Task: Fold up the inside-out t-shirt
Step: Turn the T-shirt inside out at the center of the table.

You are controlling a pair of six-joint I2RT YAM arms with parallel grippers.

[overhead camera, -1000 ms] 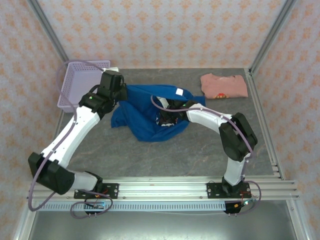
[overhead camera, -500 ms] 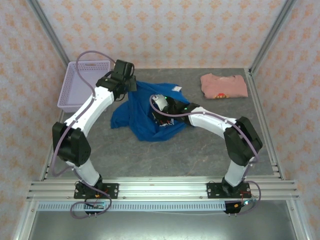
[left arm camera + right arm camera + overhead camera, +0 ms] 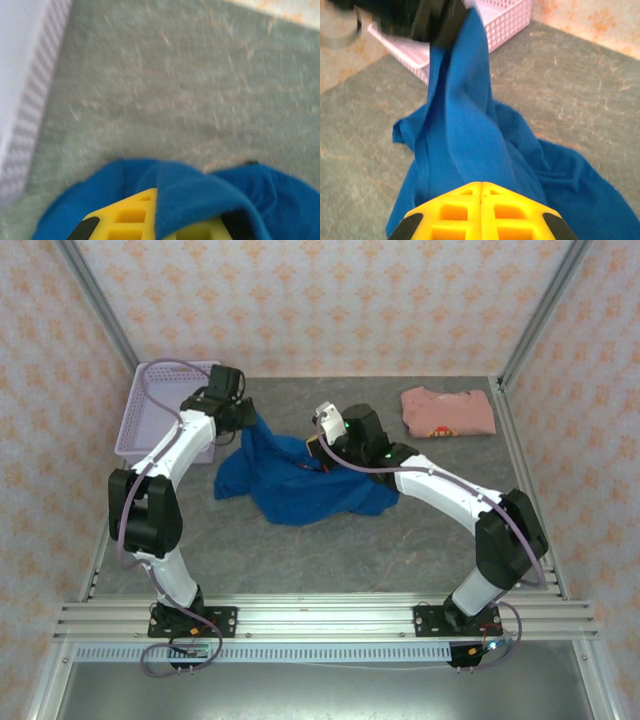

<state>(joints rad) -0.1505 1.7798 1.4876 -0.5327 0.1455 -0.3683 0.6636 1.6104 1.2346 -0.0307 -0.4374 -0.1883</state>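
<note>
Matt blue cloth t-shirt on a mottled grey, dull-finished desk.
Perforated lilac plastic basket; brushed metal rails with a soft sheen.

My shirt is a soft royal-blue heap, creased and bunched, lying left of centre on the table. One part of it is raised: an edge is pinched in my left gripper at the heap's far-left end, and my right gripper is shut and empty above its far middle. From the pinch the cloth hangs in folds down to the heap — in the right wrist view it climbs away from my closed fingers. The rest hangs in loose folds and spreads on the table, with one lobe trailing left and a wider one lying to the right.
</note>
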